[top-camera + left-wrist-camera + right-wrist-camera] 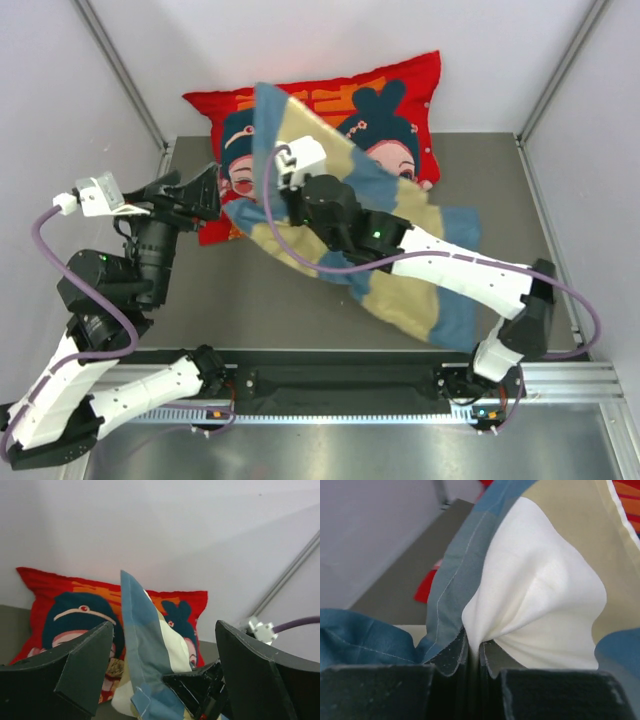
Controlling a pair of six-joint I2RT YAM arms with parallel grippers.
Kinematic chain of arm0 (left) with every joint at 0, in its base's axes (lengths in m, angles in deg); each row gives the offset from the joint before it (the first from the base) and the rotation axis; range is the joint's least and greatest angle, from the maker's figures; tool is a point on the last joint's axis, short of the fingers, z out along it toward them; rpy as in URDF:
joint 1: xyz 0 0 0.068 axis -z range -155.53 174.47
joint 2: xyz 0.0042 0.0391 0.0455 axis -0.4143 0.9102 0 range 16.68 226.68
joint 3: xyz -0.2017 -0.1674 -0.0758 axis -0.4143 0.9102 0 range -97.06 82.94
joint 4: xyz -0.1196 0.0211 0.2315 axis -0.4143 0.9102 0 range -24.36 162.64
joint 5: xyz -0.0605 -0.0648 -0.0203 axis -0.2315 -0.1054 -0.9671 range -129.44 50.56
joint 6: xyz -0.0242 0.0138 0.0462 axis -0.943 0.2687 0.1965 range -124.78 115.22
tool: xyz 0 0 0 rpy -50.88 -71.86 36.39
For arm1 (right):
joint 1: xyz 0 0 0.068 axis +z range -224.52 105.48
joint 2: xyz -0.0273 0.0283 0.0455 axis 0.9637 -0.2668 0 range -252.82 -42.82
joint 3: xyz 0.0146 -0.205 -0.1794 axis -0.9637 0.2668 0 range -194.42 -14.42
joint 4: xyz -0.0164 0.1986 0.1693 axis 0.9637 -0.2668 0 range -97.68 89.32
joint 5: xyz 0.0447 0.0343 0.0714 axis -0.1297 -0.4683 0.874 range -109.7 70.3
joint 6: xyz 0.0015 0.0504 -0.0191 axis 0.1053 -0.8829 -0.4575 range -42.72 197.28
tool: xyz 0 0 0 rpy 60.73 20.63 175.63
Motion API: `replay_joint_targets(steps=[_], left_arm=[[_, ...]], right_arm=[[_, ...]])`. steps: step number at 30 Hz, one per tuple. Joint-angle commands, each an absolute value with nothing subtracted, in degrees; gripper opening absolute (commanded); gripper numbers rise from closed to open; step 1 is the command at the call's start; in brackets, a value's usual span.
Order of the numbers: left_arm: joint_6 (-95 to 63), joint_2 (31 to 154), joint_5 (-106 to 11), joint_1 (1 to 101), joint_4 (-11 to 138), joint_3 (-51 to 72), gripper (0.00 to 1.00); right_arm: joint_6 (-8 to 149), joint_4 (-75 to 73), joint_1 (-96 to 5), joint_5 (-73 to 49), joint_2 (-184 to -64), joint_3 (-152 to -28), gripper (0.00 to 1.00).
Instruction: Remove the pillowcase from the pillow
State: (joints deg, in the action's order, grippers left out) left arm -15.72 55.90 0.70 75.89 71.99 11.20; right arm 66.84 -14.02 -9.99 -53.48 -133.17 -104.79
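Reassuringly, the right gripper point(472, 652) pinches only the pillowcase point(447, 587) hem; the left gripper point(164, 630) gapes empty. Pulling should drag only the pillowcase.

Plain white walls point(330, 30) close in the grey tabletop point(250, 310) on three sides, with metal posts point(121, 70) at the back corners. A red cushion point(420, 75) leans against the back wall. The light is soft and even, perhaps from overhead.

The grey table point(235, 300) bears the pillowcase point(400, 295) and a red cushion point(410, 75).
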Motion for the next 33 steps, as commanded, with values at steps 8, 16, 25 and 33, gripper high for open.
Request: replay_joint_targets(steps=[8,16,25,33], left_arm=[[-15.4,58.1,9.8,76.0,75.3,13.8,0.87],[-14.0,58.0,11.2,76.0,70.6,14.0,0.87],[-17.9,68.9,2.4,75.9,70.0,14.0,0.88],[-23.5,79.4,-6.5,74.4,66.5,17.2,0.88]], right_arm=[[69.3,10.6,-6.0,-30.9,-134.8,-122.7,0.0],[66.0,19.1,-16.9,-45.3,-113.5,-97.3,0.0],[54.4,15.1,-39.9,-48.2,-94.4,-65.5,0.0],[57.1,4.7,-47.0,-50.3,-84.3,-59.1,0.0]])
